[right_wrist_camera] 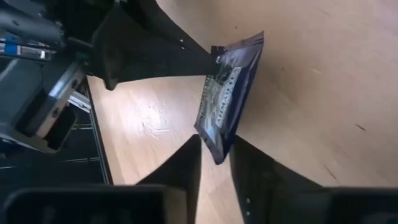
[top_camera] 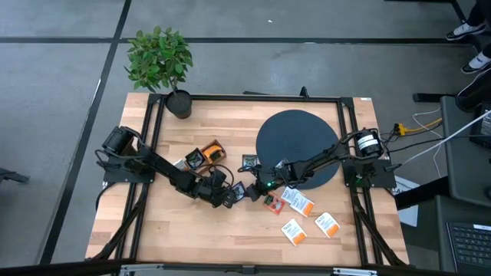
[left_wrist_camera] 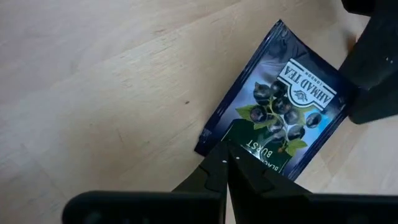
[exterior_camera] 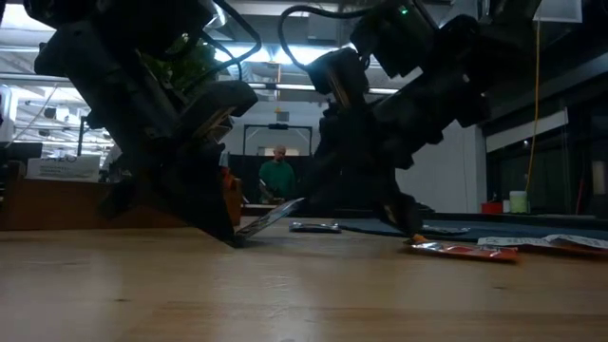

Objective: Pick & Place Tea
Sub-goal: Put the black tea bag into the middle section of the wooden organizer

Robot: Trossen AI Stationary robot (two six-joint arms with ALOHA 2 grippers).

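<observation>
- Dark blue sachet [left_wrist_camera: 280,112]: blackcurrant print, lying near the table's [top_camera: 153,230] centre, just toward 6 o'clock of the middle; one edge is lifting off the wood in the low view [exterior_camera: 271,217].
- Left gripper [left_wrist_camera: 227,163]: reaching in from 9 o'clock, fingers pressed together and pinching one edge of the dark blue sachet.
- Right gripper [right_wrist_camera: 216,163]: reaching in from 3 o'clock, its two fingers standing narrowly apart on either side of the sachet's opposite corner; whether they are pressing it cannot be told.
- White sachets with orange bands [top_camera: 298,201]: four lying toward 4 o'clock, apart from both grippers.
- Red-orange sachet [exterior_camera: 464,251]: lying flat beside the right gripper.
- Dark round disc [top_camera: 295,138]: sitting toward 2 o'clock.
- Wooden box [top_camera: 205,153]: sitting toward 10 o'clock of centre.
- Potted plant [top_camera: 159,63]: standing at the 11 o'clock corner.
</observation>
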